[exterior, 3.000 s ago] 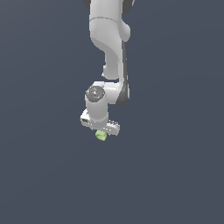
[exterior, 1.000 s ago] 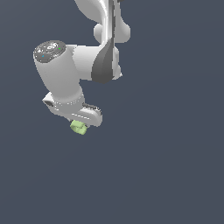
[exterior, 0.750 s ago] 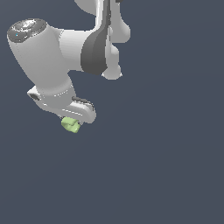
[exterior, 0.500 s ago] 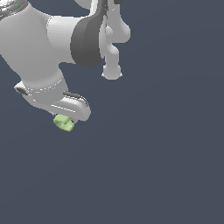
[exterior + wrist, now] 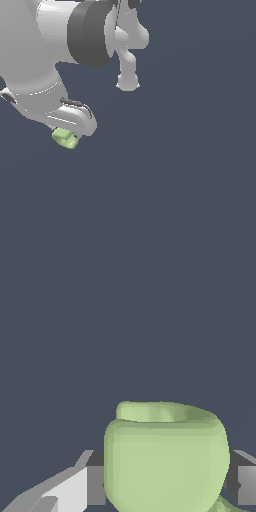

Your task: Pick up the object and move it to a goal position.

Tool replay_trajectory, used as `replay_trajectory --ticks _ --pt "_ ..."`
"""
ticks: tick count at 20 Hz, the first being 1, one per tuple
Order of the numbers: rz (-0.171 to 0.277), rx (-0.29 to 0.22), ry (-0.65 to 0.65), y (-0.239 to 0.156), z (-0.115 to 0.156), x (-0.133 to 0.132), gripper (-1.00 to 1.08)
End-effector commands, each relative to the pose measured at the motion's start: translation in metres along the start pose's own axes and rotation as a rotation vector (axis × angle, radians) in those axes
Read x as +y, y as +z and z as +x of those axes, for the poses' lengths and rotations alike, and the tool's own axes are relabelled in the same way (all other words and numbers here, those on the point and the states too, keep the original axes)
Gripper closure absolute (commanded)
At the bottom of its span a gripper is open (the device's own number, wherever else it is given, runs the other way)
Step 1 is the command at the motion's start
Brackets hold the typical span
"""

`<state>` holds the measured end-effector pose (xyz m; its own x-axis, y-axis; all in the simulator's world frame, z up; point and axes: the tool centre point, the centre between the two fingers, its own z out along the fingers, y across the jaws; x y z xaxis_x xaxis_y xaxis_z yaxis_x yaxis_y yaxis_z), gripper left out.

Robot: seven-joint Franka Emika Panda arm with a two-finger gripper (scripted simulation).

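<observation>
The object is a small pale lime-green lumpy block. It hangs just under the white gripper at the exterior view's left, well above the dark floor. In the wrist view the object fills the space between the two fingers, which press on its sides. The gripper is shut on the object. The fingers are hidden behind the hand in the exterior view.
The large white and grey arm fills the exterior view's upper left. Its base column stands farther back near the middle top. The ground is a plain dark grey-blue surface.
The arm has swung toward the camera and to the exterior view's left, carrying the object with it. The arm looks much larger now. The grip on the object is unchanged.
</observation>
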<state>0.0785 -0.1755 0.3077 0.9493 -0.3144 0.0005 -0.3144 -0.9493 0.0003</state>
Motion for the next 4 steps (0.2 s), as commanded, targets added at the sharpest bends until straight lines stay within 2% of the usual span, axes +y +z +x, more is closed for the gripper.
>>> replay_trajectory --ticks 1,4 --pt "0.000 0.000 0.000 -0.0021 0.0013 0.0004 1.08" --pt "0.000 0.000 0.000 -0.0018 0.0016 0.0002 1.08"
